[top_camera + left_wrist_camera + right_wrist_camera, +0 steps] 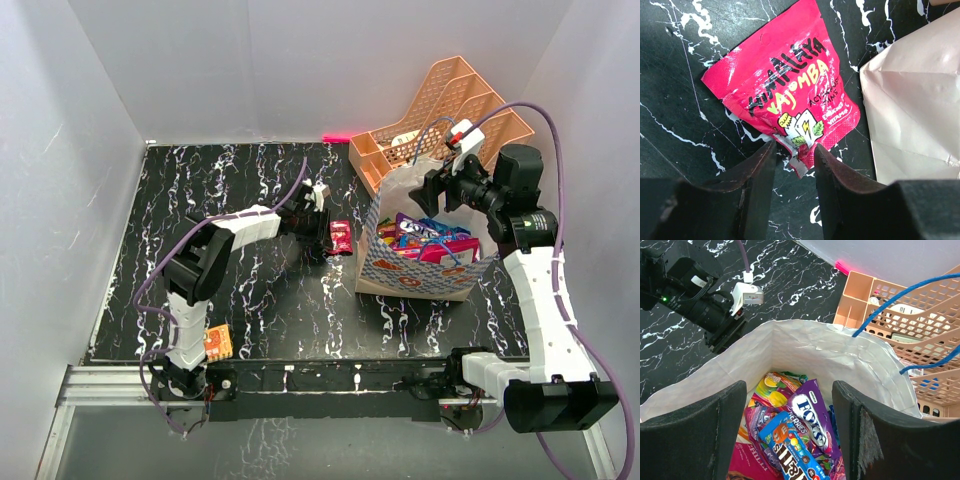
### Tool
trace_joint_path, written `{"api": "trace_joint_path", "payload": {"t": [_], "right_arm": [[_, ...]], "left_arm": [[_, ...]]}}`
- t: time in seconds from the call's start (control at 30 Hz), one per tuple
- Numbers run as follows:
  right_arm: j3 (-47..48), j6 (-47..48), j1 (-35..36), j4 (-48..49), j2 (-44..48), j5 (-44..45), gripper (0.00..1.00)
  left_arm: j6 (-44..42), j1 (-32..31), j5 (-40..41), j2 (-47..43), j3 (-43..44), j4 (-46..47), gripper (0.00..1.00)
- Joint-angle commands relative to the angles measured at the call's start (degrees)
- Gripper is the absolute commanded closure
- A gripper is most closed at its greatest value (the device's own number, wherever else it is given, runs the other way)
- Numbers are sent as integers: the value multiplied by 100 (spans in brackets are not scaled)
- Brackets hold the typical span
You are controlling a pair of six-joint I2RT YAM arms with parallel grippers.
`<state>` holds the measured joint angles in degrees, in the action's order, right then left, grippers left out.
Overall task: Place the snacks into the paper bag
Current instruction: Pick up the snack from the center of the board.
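Observation:
A red foil snack packet (pixel 340 237) lies flat on the black marbled table, just left of the paper bag (pixel 415 275). In the left wrist view the packet (pixel 785 95) fills the middle. My left gripper (pixel 794 147) is open, its jaws either side of the packet's near corner and not closed on it. It also shows in the top view (pixel 322 232). My right gripper (pixel 789 390) is open and empty above the bag's mouth (pixel 805 345). Several snacks lie in the bag, among them a blue M&M's packet (pixel 790 450) and a purple Fox's packet (pixel 810 415).
A peach mesh file organizer (pixel 440 110) stands right behind the bag. An orange packet (pixel 218 342) lies by the left arm's base at the table's near edge. A small pink item (pixel 336 137) lies at the back wall. The bag's side (pixel 915 110) is close to the left gripper.

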<state>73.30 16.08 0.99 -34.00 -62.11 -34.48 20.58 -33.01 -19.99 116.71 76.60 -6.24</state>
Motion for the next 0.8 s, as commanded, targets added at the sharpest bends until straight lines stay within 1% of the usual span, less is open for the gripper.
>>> {"api": "trace_joint_path", "payload": {"t": [0.0,0.2,0.3,0.43,0.5,0.77], "right_arm": [[2,-70,-12,316,118,-56,28],[9,-70,-12,317,104,-83,28],[15,-70,-10,320,96,-79,28],[26,-61,-16,322,93,-76,28],[21,-54,-12,318,93,-71,28],[93,-34,-14,310,95,-67,27]], "left_arm": [[70,-42,-13,70,-55,-140,67],[42,-47,-1,110,-57,-141,76],[-38,-40,-5,65,-65,-145,82],[-242,-39,12,-50,-83,-149,92],[-398,-36,-3,-150,-73,-158,100],[-990,-25,223,-689,-43,-256,100]]}}
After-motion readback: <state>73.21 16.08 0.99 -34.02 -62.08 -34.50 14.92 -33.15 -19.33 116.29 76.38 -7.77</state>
